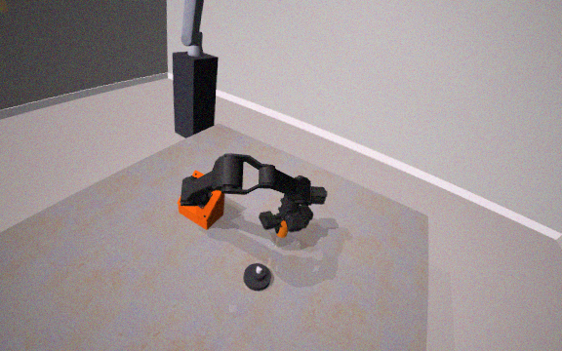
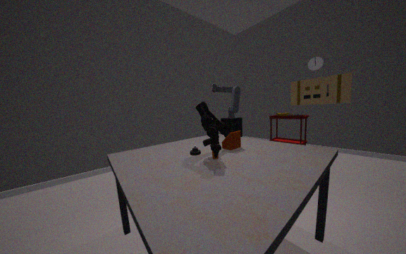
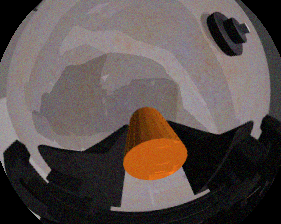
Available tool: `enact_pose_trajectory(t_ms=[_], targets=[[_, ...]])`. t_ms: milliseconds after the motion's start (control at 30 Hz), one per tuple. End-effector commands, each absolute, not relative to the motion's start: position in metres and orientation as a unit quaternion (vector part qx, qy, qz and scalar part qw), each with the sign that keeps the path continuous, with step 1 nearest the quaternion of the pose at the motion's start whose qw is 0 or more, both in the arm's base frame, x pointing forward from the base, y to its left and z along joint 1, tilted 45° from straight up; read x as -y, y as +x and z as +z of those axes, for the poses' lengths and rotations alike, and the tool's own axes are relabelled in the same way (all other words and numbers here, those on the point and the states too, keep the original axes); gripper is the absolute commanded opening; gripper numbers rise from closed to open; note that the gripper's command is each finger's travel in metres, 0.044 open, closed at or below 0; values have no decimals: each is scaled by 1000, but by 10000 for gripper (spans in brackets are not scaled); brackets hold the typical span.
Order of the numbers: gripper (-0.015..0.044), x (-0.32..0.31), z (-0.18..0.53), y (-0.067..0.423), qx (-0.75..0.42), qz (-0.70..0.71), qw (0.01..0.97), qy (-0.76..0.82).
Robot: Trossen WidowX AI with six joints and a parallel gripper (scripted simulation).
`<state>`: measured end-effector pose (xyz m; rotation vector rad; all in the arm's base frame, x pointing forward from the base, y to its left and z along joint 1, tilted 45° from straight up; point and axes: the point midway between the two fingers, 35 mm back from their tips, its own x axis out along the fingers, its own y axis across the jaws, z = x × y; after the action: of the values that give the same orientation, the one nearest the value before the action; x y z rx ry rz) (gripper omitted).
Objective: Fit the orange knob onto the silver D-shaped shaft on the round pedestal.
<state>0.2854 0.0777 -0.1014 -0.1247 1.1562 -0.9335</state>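
My gripper [image 1: 281, 225] [image 2: 216, 152] [image 3: 147, 127] is shut on the orange knob [image 1: 282, 228] [image 2: 213, 155] [image 3: 152, 144] and holds it low over the table. In the wrist view the knob's flat orange end faces the camera and no hole shows in it. The dark round pedestal [image 1: 257, 277] [image 2: 195, 152] [image 3: 227, 31] with the short silver shaft [image 1: 259, 269] stands on the table, apart from the knob: nearer the camera in the top view, at the upper right in the wrist view.
The arm's orange base block [image 1: 202, 209] [image 2: 232, 140] sits on the table [image 1: 91, 273] [image 2: 224, 204] behind the gripper. A dark pillar [image 1: 194, 93] with a grey arm stands beyond the table. A red shelf [image 2: 288, 128] stands by the far wall.
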Motion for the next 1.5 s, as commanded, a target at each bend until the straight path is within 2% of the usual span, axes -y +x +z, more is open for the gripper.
enact_pose_trajectory(t_ms=[0,100,400,933,1200,1467], targets=[[0,-73,-106,286,-525,-424,736,-61],[0,-73,-106,285,-525,-424,736,-61],[236,-74,-105,285,-526,-425,734,-59],[240,-74,-105,285,-526,-425,734,-59],[440,-130,-47,278,-527,-423,735,-60],[440,-127,-51,278,-527,-423,735,-60]])
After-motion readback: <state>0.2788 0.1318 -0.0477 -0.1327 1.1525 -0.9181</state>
